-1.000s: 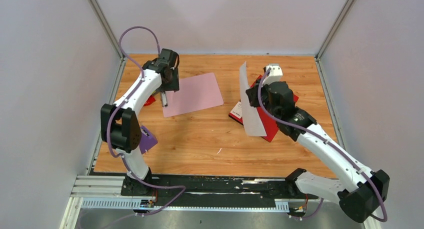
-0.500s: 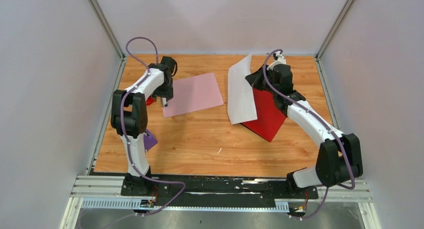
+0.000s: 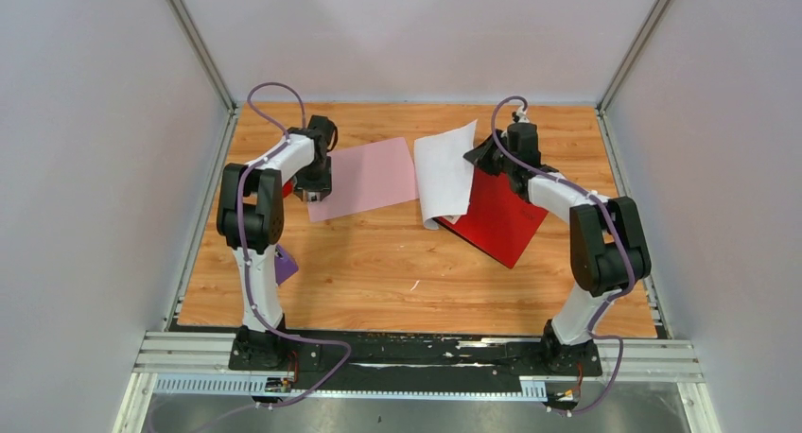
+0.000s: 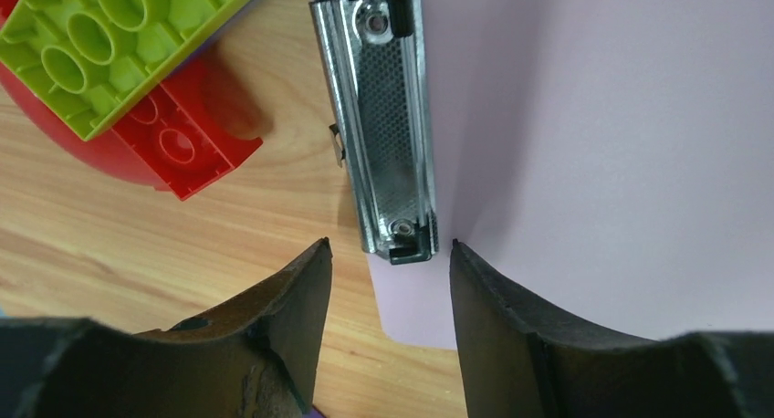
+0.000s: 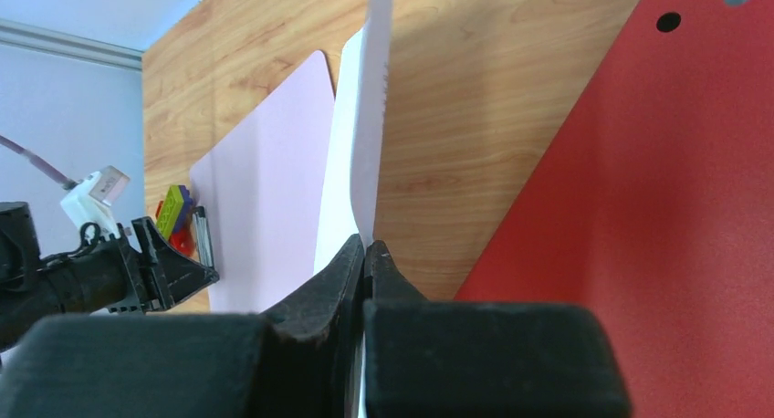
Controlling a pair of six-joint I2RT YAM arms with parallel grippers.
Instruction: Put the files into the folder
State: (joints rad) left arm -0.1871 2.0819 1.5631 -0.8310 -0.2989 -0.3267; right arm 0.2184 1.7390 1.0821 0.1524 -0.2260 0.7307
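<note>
Right wrist | right end effector (image 5: 366,250) clamped on files (image 5: 345,162) | left end effector (image 4: 391,256) apart

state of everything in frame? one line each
Left fingers: open, either side of the clip's end, gripping nothing.
Right fingers: shut on the paper's edge.
Paper: lifted at one edge, curling, lower end by the red board.
Clip: down flat on the pink folder's edge.
Pink folder: lying flat, clip on its edge.
Red board: lying flat.
Blocks: green stacked on red.
</note>
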